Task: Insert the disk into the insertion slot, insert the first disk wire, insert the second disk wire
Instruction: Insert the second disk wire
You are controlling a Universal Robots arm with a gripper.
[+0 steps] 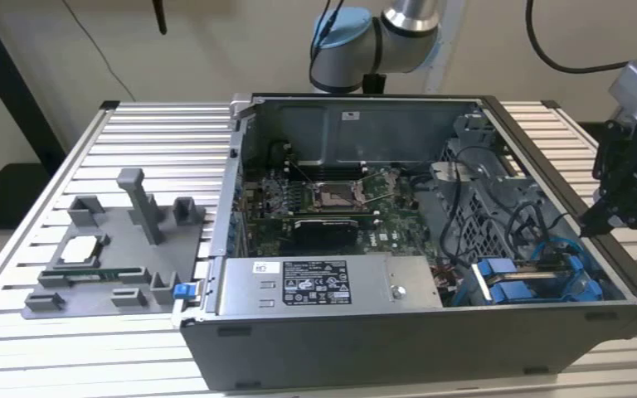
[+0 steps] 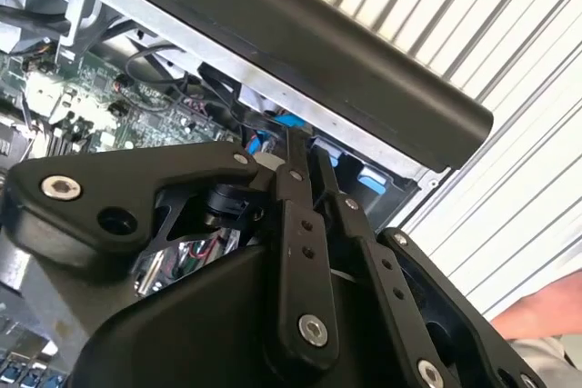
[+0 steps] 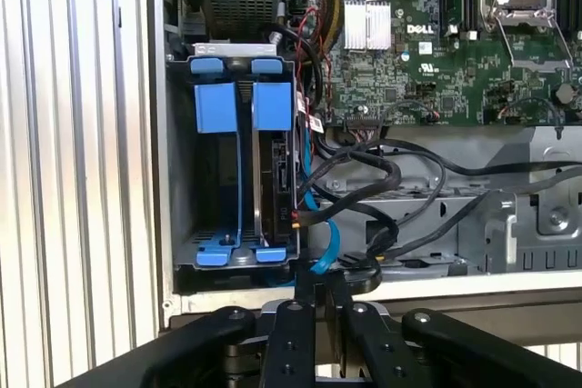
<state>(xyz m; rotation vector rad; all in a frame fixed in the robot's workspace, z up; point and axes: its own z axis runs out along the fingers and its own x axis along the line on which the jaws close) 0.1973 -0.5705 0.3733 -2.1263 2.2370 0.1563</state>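
On the exterior view's right, by the case (image 1: 407,348) edge: gripper (image 1: 612,220), fingers (image 3: 293,324) pressed close together, a black wire held between the tips. Disk (image 3: 275,179) standing on edge inside the slot (image 3: 182,179), just beside the blue wire (image 3: 314,215). Could snag the loose black wires (image 3: 382,174), or push the held wire in crooked.

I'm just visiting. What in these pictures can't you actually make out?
1. First wrist view: the disk in the slot shows edge-on and dark, so how deep it sits cannot be told.
2. First wrist view: the blue cable's lower end is hidden behind the gripper.
3. Second wrist view: the gripper's body covers most of the slot.
4. Exterior view: the slot's inside is too small to read.
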